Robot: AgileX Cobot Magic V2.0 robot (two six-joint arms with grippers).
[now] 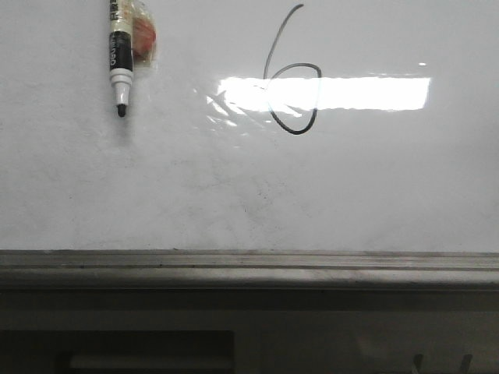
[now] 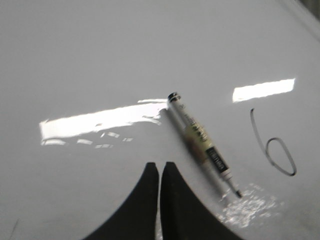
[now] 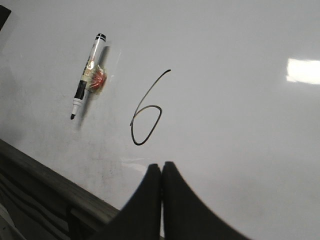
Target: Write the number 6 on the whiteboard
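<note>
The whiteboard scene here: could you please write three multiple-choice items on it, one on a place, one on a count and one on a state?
1. In the front view, the marker lies where relative to the number 6?
A. left
B. right
C. on top of it

2. How many digits are on the whiteboard?
A. none
B. one
C. three

3. The marker is
A. held by the left gripper
B. held by the right gripper
C. lying free, uncapped

Answers: 1 A, clear board separates them; 2 B, only the 6 shows; 3 C, both grippers' fingers are shut on nothing and the tip is bare.
</note>
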